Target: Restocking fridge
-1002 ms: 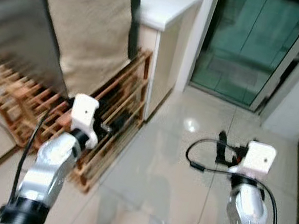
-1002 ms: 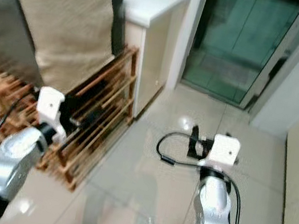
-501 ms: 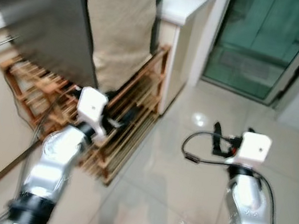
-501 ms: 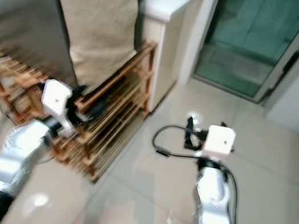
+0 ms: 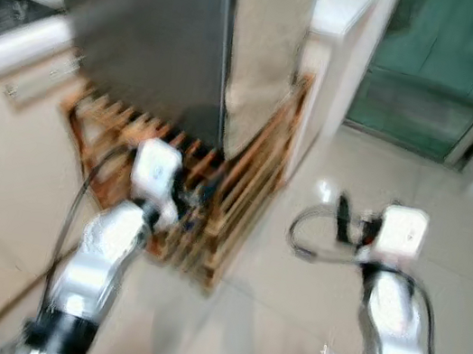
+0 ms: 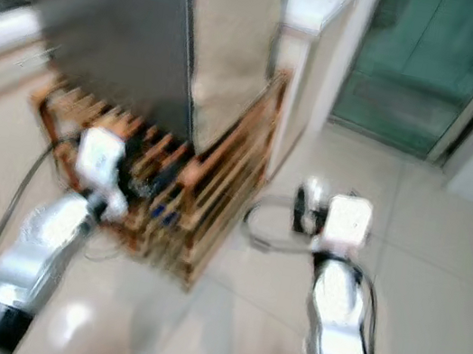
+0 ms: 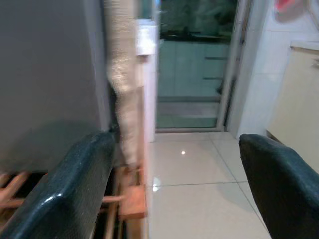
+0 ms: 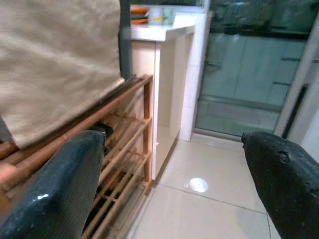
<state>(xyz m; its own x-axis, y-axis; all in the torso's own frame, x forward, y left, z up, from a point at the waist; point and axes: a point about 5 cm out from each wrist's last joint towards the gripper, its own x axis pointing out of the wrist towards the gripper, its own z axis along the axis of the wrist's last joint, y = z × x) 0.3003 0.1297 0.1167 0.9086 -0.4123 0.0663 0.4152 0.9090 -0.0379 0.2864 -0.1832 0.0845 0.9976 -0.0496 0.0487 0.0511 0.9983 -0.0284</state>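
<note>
Head views are showing, through heavy motion blur, a tall dark grey fridge [image 5: 144,23] standing upright at the upper left, its long axis running vertical and its top being cut off by the frame edge. Its flat grey side is facing the robot; where its door is cannot be told from this angle. A beige cloth [image 5: 264,44] is hanging along the fridge's right edge, and a low wooden slatted rack [image 5: 233,195] is sitting at its foot, reaching out over the pale tiled floor [image 5: 282,332]. What is lying inside the rack is too smeared to name. Beyond the cloth a white counter [image 5: 344,8] is standing beside a green glass door [image 5: 448,68]. At far left a pale ledge [image 5: 10,55] with some blurred items is partly cut off.

Both silver arms are reaching forward at waist height. The left gripper [image 7: 164,199] is hanging in front of the rack, its two black fingers [image 7: 65,199] spread wide with nothing between them. The right gripper [image 8: 169,199] is out over the bare floor, well apart from the fridge, its fingers [image 8: 284,189] likewise parted and holding nothing.
</note>
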